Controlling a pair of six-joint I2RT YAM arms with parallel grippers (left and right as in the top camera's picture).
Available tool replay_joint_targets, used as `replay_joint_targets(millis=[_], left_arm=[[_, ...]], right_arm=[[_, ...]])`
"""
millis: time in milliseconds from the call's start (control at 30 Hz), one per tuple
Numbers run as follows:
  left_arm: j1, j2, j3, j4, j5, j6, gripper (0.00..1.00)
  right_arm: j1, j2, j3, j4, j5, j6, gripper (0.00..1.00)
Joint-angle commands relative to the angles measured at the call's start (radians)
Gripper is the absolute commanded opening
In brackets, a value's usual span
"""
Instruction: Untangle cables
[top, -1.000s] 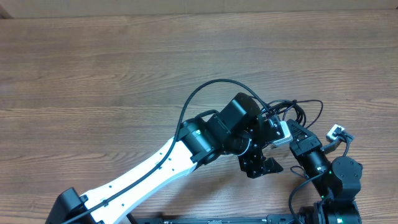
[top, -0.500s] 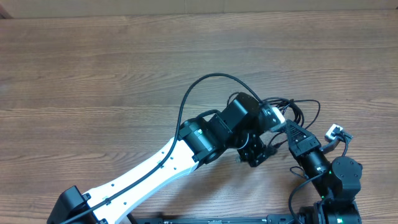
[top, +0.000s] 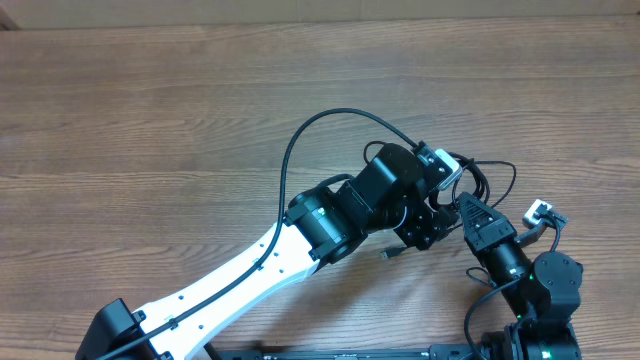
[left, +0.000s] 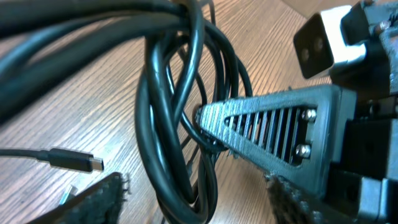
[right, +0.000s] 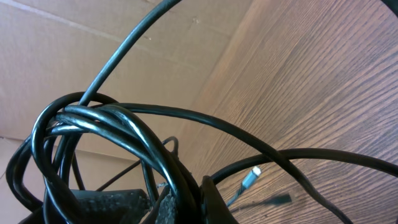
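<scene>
The cables (top: 476, 180) are a tangle of thin black cords at the right of the table. My right gripper (top: 462, 204) is shut on a bunch of them (right: 118, 121), and its fingertips (right: 186, 193) clamp the strands. In the left wrist view its ribbed finger (left: 273, 127) pinches the cables' loop (left: 180, 118). My left gripper (left: 196, 208) is open. Its fingers (left: 93, 199) stand on either side of the hanging loop without touching it. One loose plug (left: 81, 160) lies on the wood (top: 388, 255). Another plug (right: 250, 176) dangles in the right wrist view.
The left arm's thick black wiring (top: 320, 130) arches over the wooden table (top: 150, 120). The right arm's base (top: 545, 285) stands at the front right edge, with a small white connector (top: 540, 212) beside it. A cardboard wall (right: 93, 37) rises behind the table.
My left gripper has moved straight back, from in front of the right gripper up against the cable bundle, and has turned. A loose plug now shows on the wood. The right arm stayed still.
</scene>
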Motion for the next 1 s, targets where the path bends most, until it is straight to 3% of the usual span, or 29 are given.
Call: replay_joint_targets(millis=[0, 133, 433, 967], left_arm=[[-0.006, 0.002, 0.017, 0.009, -0.009, -0.056, 0.6], [-0.006, 0.002, 0.017, 0.009, -0.008, -0.056, 0.33], [-0.006, 0.002, 0.017, 0.005, -0.008, -0.056, 0.04], [-0.006, 0.001, 0.017, -0.051, -0.008, -0.051, 0.04]], right_arm=[[-0.003, -0.006, 0.014, 0.014, 0.0, 0.003, 0.04], [-0.003, -0.006, 0.014, 0.014, 0.0, 0.003, 0.04], [-0.003, -0.006, 0.014, 0.014, 0.0, 0.003, 0.04], [-0.003, -0.006, 0.014, 0.01, 0.043, -0.01, 0.04]])
